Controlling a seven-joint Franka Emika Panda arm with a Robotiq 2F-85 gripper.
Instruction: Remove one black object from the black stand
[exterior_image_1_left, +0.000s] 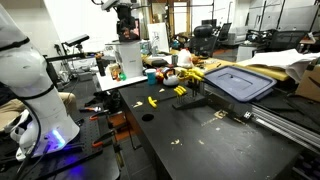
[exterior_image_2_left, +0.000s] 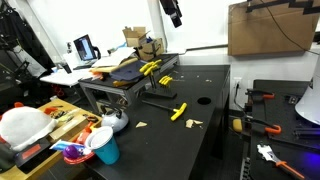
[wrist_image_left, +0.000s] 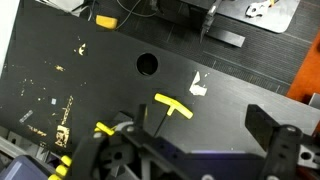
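At the bottom edge of the wrist view, my tool (wrist_image_left: 185, 128) spread apart, empty, partly cut off, black stand (exterior_image_2_left: 160, 97) barely separable from the black desk (exterior_image_2_left: 215, 85), its black pieces too dark for me to read, stand far below the raised tool, well apart.

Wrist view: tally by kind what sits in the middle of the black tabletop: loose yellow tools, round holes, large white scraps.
Yellow T-handle tool: 1
Round hole: 1
Large white scrap: 1
Total: 3
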